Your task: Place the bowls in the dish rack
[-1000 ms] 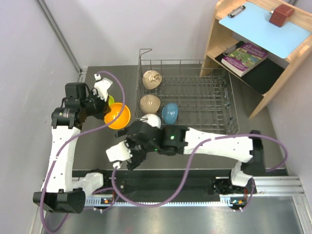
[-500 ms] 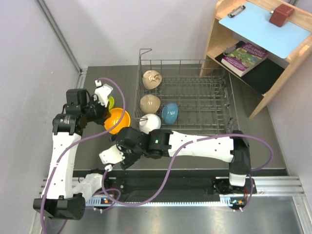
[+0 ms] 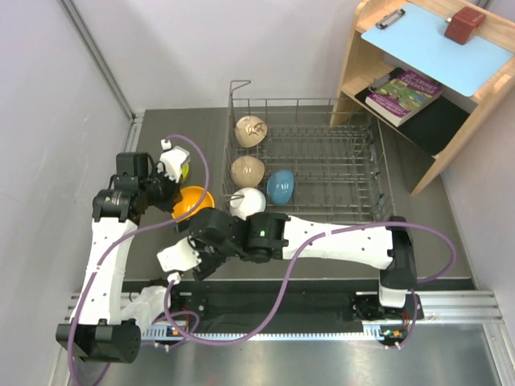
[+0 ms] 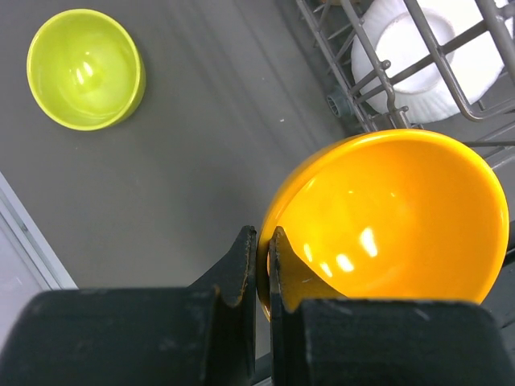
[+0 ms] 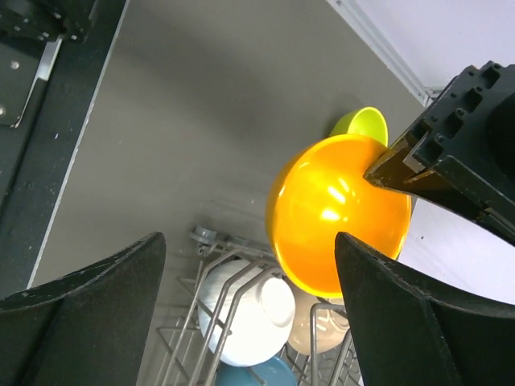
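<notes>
My left gripper (image 4: 261, 241) is shut on the rim of the orange bowl (image 4: 394, 217), holding it tilted in the air just left of the dish rack (image 3: 378, 173). From above, that bowl (image 3: 191, 201) hangs beside the left gripper (image 3: 165, 189). A yellow-green bowl (image 4: 84, 68) sits upright on the table behind it. Inside the rack stand a white bowl (image 3: 248, 201), two beige bowls (image 3: 250, 130) (image 3: 247, 170) and a blue bowl (image 3: 280, 186). The right gripper (image 5: 249, 237) is open and empty, just below the orange bowl (image 5: 338, 209), near the rack's front left corner.
A wooden shelf unit (image 3: 451, 104) with a book and a blue board stands at the back right. Walls close in on the left and behind. The rack's front left corner wires (image 4: 366, 76) are close to the held bowl. A black base rail (image 5: 40, 48) runs along the near edge.
The left gripper has carried the orange bowl a little nearer and lower. My right arm has swung left under it, and its jaws have narrowed slightly while staying open.
</notes>
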Controlling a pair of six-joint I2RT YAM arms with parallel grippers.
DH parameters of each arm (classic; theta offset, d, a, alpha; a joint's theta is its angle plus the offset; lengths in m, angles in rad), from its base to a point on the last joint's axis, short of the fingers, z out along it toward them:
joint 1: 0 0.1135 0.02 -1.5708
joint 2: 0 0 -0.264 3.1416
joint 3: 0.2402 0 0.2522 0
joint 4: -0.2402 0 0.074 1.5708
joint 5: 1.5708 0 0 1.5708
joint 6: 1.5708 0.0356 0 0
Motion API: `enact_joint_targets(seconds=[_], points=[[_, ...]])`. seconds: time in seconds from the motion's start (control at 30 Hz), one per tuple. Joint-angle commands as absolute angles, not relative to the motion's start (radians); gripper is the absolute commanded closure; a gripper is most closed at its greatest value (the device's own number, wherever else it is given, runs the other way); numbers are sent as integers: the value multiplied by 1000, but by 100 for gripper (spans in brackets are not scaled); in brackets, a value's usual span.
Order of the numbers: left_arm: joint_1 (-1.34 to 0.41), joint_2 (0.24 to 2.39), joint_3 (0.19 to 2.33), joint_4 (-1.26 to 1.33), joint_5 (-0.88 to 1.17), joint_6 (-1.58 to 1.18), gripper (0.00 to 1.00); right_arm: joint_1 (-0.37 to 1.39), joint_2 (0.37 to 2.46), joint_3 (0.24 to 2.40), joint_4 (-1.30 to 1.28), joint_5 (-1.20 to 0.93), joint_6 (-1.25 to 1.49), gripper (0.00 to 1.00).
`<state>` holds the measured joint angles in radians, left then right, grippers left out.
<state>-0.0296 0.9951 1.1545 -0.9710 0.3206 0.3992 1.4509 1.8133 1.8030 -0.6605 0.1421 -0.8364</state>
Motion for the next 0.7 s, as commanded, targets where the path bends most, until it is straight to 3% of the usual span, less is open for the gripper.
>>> enact_joint_targets(seconds=[0.0, 0.27, 0.4, 0.5, 0.57, 0.67], points=[[-35, 948, 1201, -976, 363, 407, 100, 1454, 1839, 1842, -581, 153, -836, 15], [-37, 896, 1235, -1042, 403, 414, 100, 1419, 1884, 1835, -549, 144, -827, 27], [-37, 888, 1236, -1051, 411, 417, 100, 1414, 1896, 1830, -540, 152, -824, 58], [-37, 887, 1232, -1055, 420, 417, 100, 1414, 1904, 1830, -529, 176, -824, 73], [-37, 882, 1229, -1055, 422, 419, 100, 1414, 1911, 1830, -522, 202, -827, 78], [-37, 879, 1224, -1057, 423, 420, 100, 1414, 1931, 1841, -531, 238, -836, 92]])
